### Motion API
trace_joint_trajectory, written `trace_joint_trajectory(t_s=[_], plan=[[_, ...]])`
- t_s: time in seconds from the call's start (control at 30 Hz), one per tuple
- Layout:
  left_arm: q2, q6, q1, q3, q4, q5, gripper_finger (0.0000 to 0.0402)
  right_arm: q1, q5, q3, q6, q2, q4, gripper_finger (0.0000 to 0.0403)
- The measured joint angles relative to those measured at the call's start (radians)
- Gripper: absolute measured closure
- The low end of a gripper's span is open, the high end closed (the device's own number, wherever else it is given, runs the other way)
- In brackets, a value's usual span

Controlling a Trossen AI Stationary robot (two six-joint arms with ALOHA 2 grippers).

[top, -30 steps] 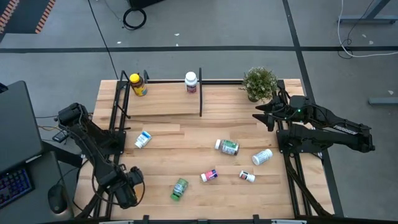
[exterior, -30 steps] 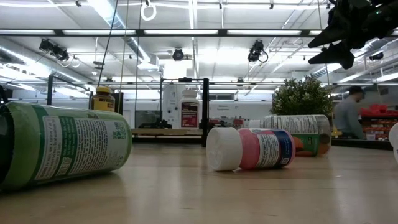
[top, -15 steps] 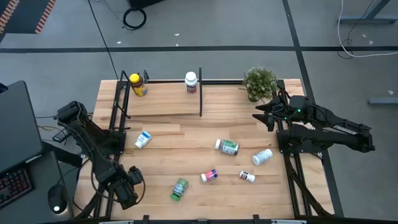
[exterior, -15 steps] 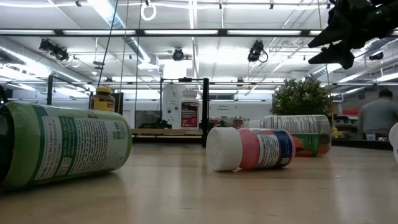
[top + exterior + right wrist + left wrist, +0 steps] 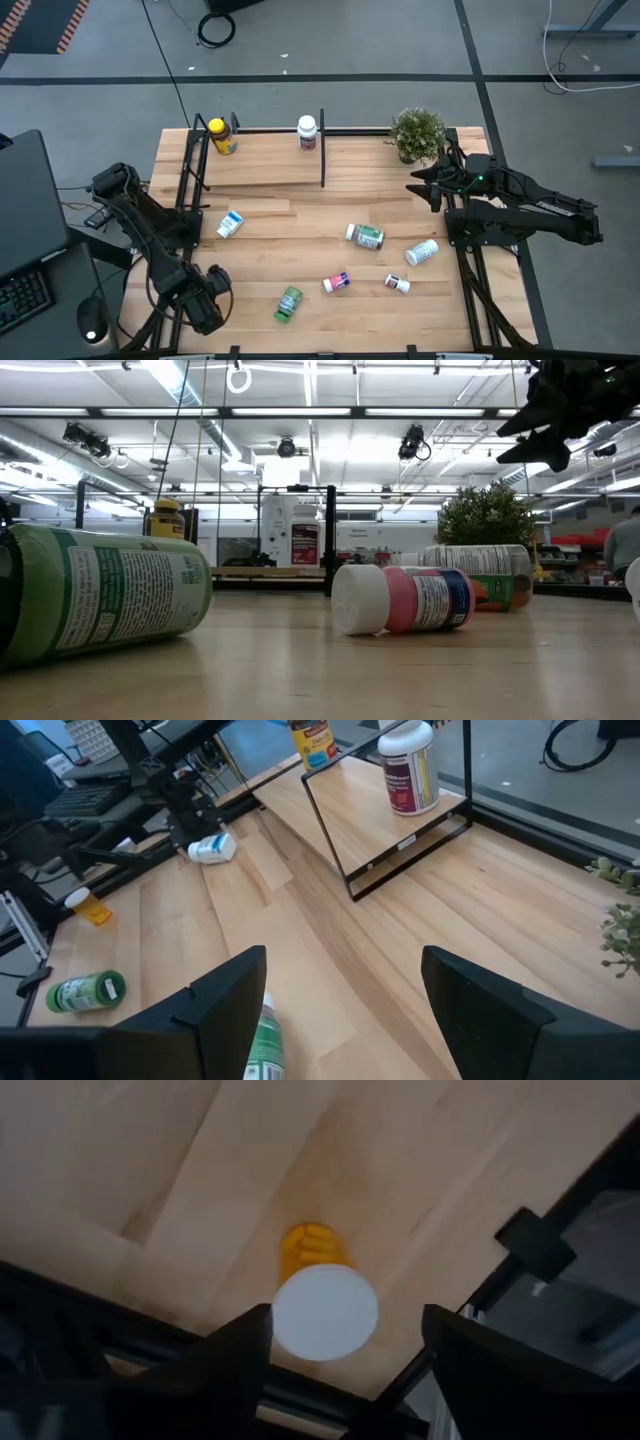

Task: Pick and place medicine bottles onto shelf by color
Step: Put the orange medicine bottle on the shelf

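From above, the left tool (image 5: 207,300) hangs over the bench's (image 5: 300,225) front left corner; the right tool (image 5: 428,184) waits at the right edge beside the plant (image 5: 417,133). On the shelf (image 5: 262,163) along the back edge stand a yellow-capped bottle (image 5: 221,135) and a white one (image 5: 307,131); six more lie toward the front, among them a green bottle (image 5: 289,303).

At bench level, the green bottle lies nearest, a pink bottle (image 5: 400,600) behind it.

The left wrist shows its fingers (image 5: 235,1355) spread around an upright orange vial (image 5: 320,1302), not yet pinching. Best to centre, lower, then squeeze below the white cap.

The right wrist shows its tool spread, holding nothing.
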Motion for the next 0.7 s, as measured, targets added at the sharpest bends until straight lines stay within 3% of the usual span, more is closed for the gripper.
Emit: trace_joint_trajectory(t_s=[0.23, 0.7], plan=[[0.013, -0.124, -0.022, -0.002, 0.002, 0.004, 0.0094, 0.000, 0.000, 0.000, -0.004, 0.000, -0.013, 0.0129], [0.026, -0.359, -0.033, -0.003, -0.054, -0.002, 0.0103, 0.000, -0.005, 0.000, -0.001, 0.000, -0.020, 0.0129]])
